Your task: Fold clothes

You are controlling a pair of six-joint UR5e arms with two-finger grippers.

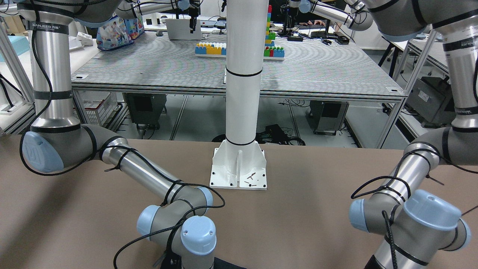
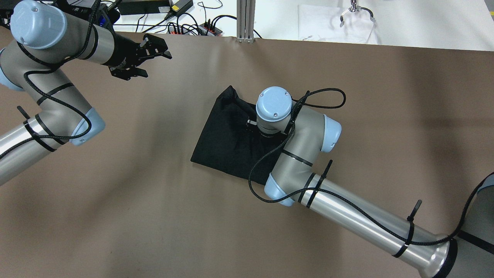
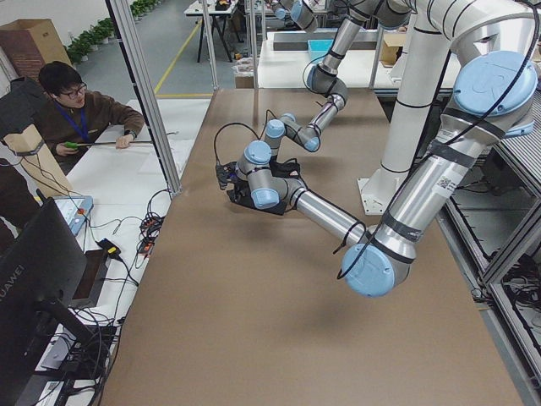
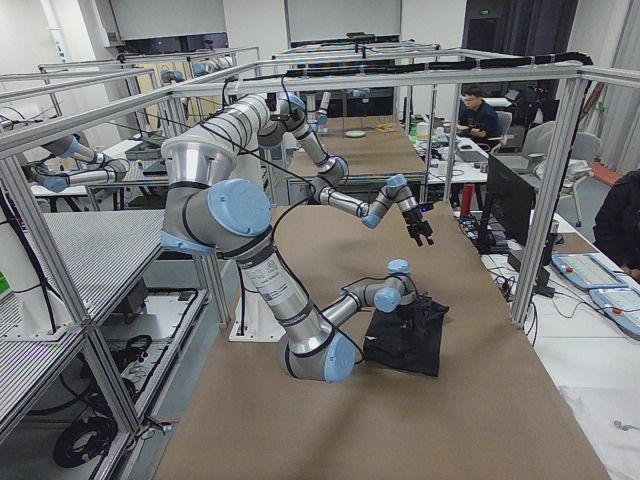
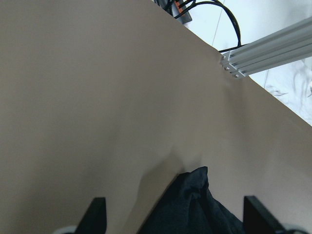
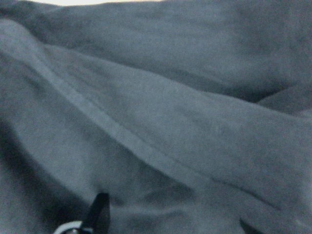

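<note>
The clothes are one black garment [image 2: 225,135] lying roughly folded on the brown table [image 2: 366,116], a hemmed fold running across it [image 6: 146,146]. My right arm's wrist [image 2: 274,104] stands straight over its right part and hides the gripper from overhead. In the right wrist view the right gripper [image 6: 170,219] is open just above the fabric, its fingertips [image 6: 97,209] spread wide with nothing between them. My left gripper [image 2: 157,65] hovers open to the far left of the garment, and the garment's corner [image 5: 195,195] shows low in the left wrist view.
Power strips and cables [image 2: 193,27] lie past the table's far edge beside an aluminium post [image 2: 245,19]. A white sheet with a hanger [image 2: 335,23] sits at the far right. The white column base [image 1: 239,168] stands at the robot's side. A person [image 3: 76,110] sits at a side desk.
</note>
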